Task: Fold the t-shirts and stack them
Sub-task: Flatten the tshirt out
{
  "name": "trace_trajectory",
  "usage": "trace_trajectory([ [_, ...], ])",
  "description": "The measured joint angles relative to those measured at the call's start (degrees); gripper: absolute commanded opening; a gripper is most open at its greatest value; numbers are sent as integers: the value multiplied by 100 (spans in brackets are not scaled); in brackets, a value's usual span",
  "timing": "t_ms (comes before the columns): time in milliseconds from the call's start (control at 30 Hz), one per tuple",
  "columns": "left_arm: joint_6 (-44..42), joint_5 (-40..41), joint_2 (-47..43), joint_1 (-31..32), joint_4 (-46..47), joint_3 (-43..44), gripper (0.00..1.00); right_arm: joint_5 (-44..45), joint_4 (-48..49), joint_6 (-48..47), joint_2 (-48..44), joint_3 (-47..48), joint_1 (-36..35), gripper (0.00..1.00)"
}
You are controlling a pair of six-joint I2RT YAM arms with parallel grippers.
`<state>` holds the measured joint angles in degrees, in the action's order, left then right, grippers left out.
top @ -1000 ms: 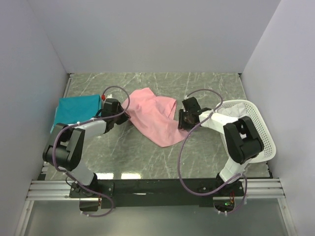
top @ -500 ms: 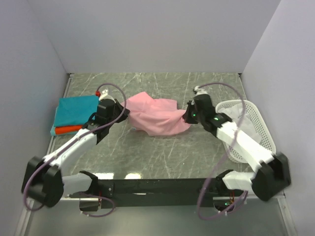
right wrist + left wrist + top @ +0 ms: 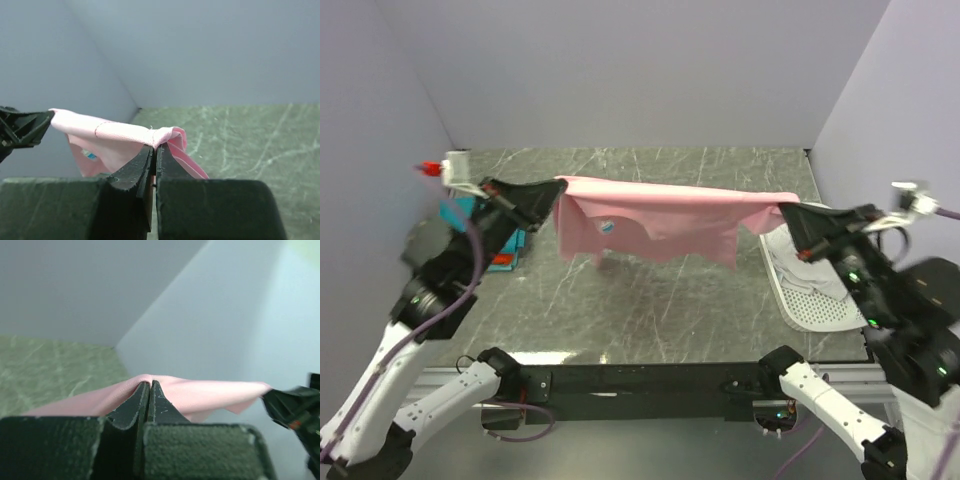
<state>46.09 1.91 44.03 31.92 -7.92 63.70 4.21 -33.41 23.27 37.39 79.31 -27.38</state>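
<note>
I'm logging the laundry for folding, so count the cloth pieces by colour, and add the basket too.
Pink t-shirt: 1, stretched between the left gripper and right gripper
Teal shirt: 1, partly hidden by the arm
Orange-red shirt: 1
White basket: 1
White cloth inside it: 1 that shows
Total: 5

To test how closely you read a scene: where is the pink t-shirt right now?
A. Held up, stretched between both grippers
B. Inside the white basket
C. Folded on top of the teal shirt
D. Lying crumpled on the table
A: the pink t-shirt hangs spread above the table, its upper edge pinched at one end by the left gripper and at the other by the right gripper.
</note>
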Motion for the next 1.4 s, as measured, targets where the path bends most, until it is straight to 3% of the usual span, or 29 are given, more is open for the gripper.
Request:
trace_trajectory([
  [233,-144,-872,-426,42,-52,1047,1,-883,-339,-83,-131,973,-13,0],
  [500,-428,-387,315,35,-612,1574,1,-916,-472,-85,326,1084,-13,0],
  [667,-778,575,1759,-101,-1051,2087,1,-549,-391,-173,1412,1115,197,0],
  [800,-960,61,3453,-905,-1440,3244,0,-839,-328,-199,2540,1355,1012,0],
  [933,-1239,-341,5222,-1486,-2044,5003,0,-1283,-444,-227,3681,2048,1530,0],
  [1067,-1622,-584,5910,-1521,-2583,6146,0,-1438,-562,-341,3906,2551,1574,0],
  [1167,-1928,-855,5624,-1480,-2573,6087,0,-1438,-494,-365,3519,2448,1580,0],
  [1233,-2061,-997,5184,-1467,-2439,5600,0,-1421,-424,-330,3091,2090,1576,0],
  [1400,-2188,-1097,3615,-1447,-1886,2938,1,-1287,-68,94,1617,-269,1056,0],
])
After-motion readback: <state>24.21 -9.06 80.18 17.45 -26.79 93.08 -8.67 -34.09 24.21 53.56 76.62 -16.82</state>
